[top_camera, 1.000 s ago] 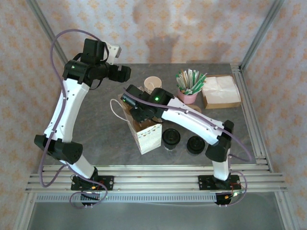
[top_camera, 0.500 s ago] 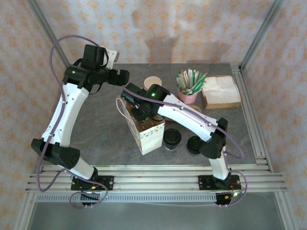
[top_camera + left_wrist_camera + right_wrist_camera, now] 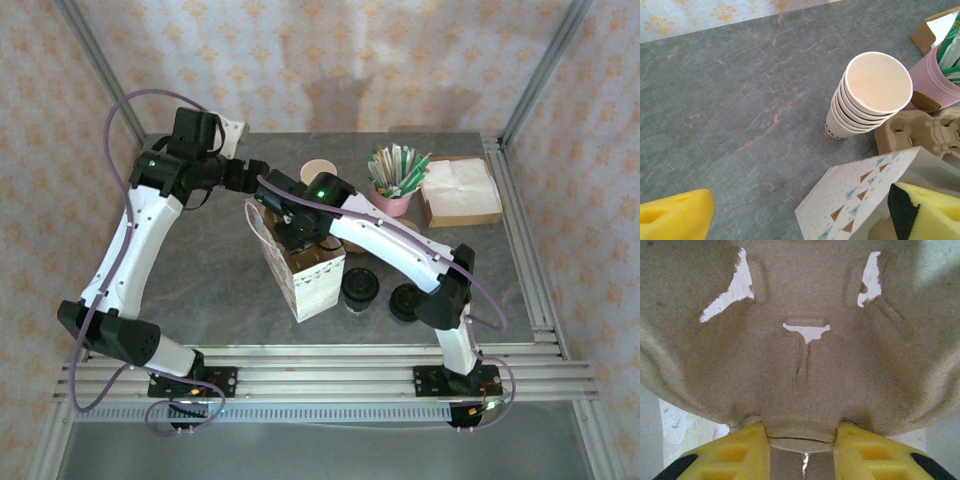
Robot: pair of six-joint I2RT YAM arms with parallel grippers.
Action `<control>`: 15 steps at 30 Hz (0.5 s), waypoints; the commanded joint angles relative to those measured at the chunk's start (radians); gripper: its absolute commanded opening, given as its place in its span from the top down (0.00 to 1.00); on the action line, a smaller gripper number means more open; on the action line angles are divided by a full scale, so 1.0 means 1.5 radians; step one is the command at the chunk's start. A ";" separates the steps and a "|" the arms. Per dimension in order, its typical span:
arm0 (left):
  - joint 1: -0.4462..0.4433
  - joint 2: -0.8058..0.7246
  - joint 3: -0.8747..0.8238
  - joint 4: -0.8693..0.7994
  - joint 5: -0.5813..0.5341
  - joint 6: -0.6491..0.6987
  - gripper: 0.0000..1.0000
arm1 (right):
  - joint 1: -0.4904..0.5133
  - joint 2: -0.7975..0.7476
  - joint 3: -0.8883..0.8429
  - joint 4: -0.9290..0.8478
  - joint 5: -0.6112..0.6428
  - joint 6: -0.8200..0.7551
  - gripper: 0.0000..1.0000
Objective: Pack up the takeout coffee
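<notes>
- Yellow fingers point(image 3: 675, 217) of the left gripper point(image 3: 800, 200) stand wide apart and clamp nothing. The wall of the patterned paper bag point(image 3: 855, 200) lies between them, close to the right-hand finger.
- Left arm rises from its base and folds at the elbow, with the wrist pointing right at the bag's far-left corner.
- Right arm stretches diagonally left, wrist pitched down over the bag mouth.
- Right gripper point(image 3: 802, 445) is clamped on the tab of a brown pulp carrier point(image 3: 805, 355).
- Takeout coffee point(image 3: 360, 287) stands upright on the table, base-ward and right of the right gripper, just beside the bag and untouched. From above it is a round black lid, with the cup body hidden.
- Lidless cup stack point(image 3: 867, 97) stands ahead of the left gripper.
</notes>
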 commanded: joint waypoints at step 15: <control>-0.001 -0.099 -0.141 0.053 0.026 -0.043 0.15 | -0.013 0.024 0.035 -0.035 0.000 -0.001 0.65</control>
